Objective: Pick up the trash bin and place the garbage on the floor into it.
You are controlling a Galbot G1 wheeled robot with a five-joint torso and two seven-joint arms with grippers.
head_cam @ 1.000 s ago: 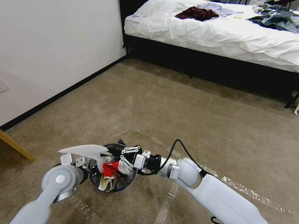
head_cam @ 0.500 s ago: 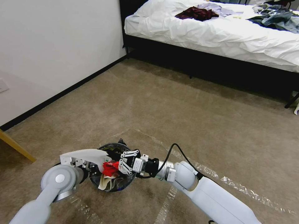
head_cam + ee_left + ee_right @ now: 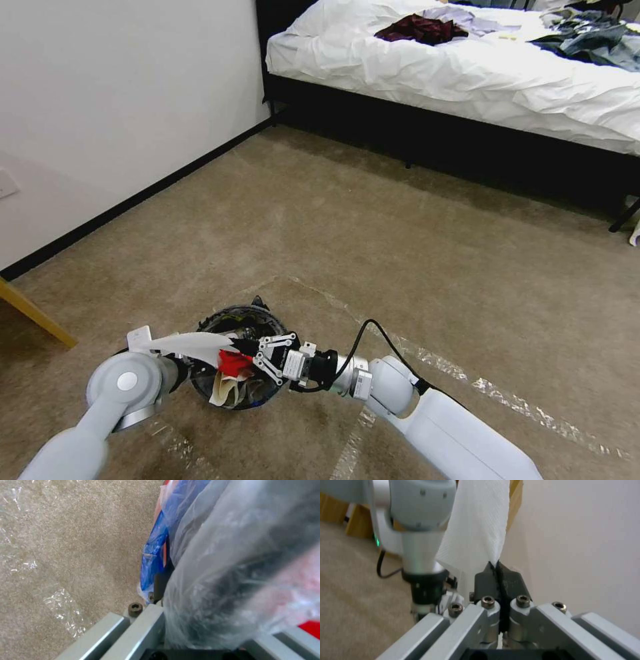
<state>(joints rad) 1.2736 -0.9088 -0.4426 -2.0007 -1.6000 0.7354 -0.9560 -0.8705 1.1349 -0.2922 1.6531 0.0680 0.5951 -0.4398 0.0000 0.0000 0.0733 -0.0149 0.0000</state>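
- Your right gripper [image 3: 245, 348] sits over the mouth of the trash bin [image 3: 227, 321], fingers pressed together on a corner of a white paper sheet [image 3: 190, 344]; the right wrist view shows the black pads [image 3: 500, 578] closed on its edge.
- That sheet stretches flat from the pinch across the bin toward your left arm.
- Your left gripper [image 3: 160, 592] is at the bin's side, against the clear liner bag [image 3: 233, 555] with its blue edge; it looks clamped on the rim, but you can't tell for sure.
- The bin is low over the beige carpet [image 3: 400, 253], beside a whitish tape line [image 3: 507, 400].
- Inside it you see a red wrapper [image 3: 233, 363] and pale crumpled paper [image 3: 223, 393].
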